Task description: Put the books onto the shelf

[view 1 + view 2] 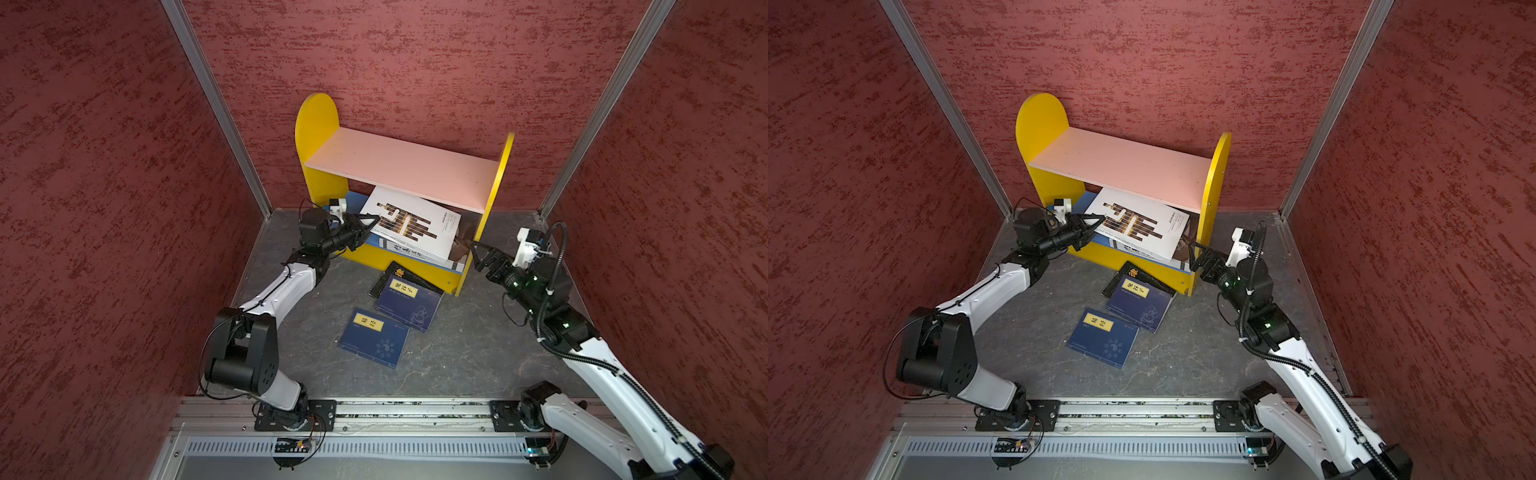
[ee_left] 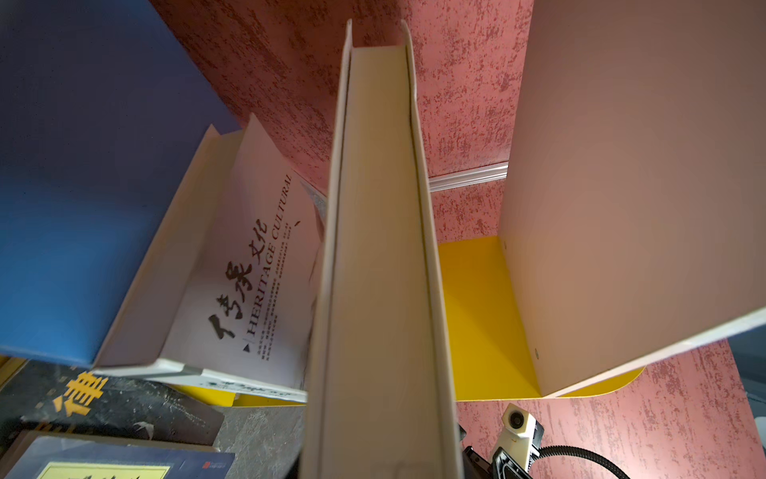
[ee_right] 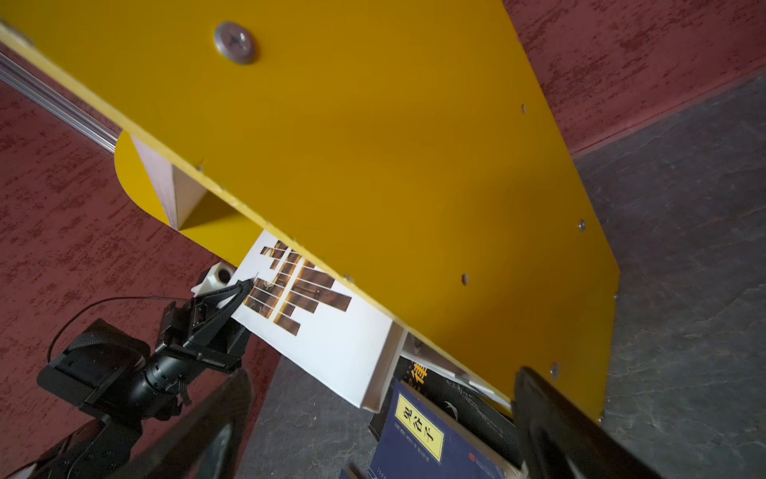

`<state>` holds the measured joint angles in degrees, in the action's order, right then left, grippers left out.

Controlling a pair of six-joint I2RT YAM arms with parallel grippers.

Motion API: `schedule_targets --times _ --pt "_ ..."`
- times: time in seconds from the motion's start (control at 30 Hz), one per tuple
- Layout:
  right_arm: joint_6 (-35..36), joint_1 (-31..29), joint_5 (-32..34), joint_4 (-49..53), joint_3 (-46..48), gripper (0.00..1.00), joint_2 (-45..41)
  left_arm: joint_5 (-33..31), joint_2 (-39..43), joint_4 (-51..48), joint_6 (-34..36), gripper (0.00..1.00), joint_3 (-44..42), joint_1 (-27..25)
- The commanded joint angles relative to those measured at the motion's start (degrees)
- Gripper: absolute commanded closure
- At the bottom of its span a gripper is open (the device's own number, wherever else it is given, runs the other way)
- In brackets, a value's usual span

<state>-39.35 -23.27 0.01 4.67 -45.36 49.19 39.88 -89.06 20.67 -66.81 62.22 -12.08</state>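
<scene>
While the left gripper [image 1: 369, 223] grips: jaws clamped on brown-bar book [image 1: 415, 224], shelf [image 1: 399, 166] lower tier
right gripper [image 1: 477, 254]: jaws apart, beside shelf

1 left arm [image 1: 282, 291]: elbow bent and raised, white forearm reaching forward, wrist level.
1 left gripper [image 1: 372, 227]: fingers [image 3: 232, 295] pinched on the corner of a tilted white book [image 1: 436, 245], 1 above the cover, 1 beneath.
1 right arm [image 1: 602, 365]: stretched forward, wrist raised.
1 right gripper [image 1: 474, 255]: fingers [image 3: 572, 431] spread wide, holding nothing.
</scene>
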Motion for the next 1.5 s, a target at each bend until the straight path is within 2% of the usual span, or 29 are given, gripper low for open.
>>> schedule_targets --times 0.0,0.27,0.4,0.8,0.97,1.17,1.47 --pt "2.1 -1.7 5.4 -0.3 0.3 0.01 0.7 -1.8 -1.6 4.3 1.0 0.81 2.2 -1.2" --pt "3.4 -5.7 13.6 -3.9 -0.1 0.01 7.9 -4.5 -6.4 7.6 -1.7 0.81 4.1 -3.5" --pt "2.8 -7.3 17.3 -6.2 -0.3 0.01 11.1 -3.9 -8.9 8.4 -1.7 0.81 5.9 -4.8" --pt "2.2 -7.8 22.9 -8.9 -1.1 0.01 16.8 -4.5 -12.5 10.6 -4.3 0.81 7.3 -6.4" --pt "2.3 -7.8 24.2 -9.7 -1.6 0.01 18.3 -4.3 -12.6 10.4 -4.5 0.8 7.3 -6.9" --pt "5.7 -7.8 22.1 -9.5 -4.0 0.01 20.4 -3.9 -12.3 10.0 -4.7 0.8 6.1 -7.1" --pt "6.5 -7.8 22.1 -8.6 -4.5 0.01 20.6 -3.9 -11.2 7.4 -3.2 0.8 5.2 -7.5"
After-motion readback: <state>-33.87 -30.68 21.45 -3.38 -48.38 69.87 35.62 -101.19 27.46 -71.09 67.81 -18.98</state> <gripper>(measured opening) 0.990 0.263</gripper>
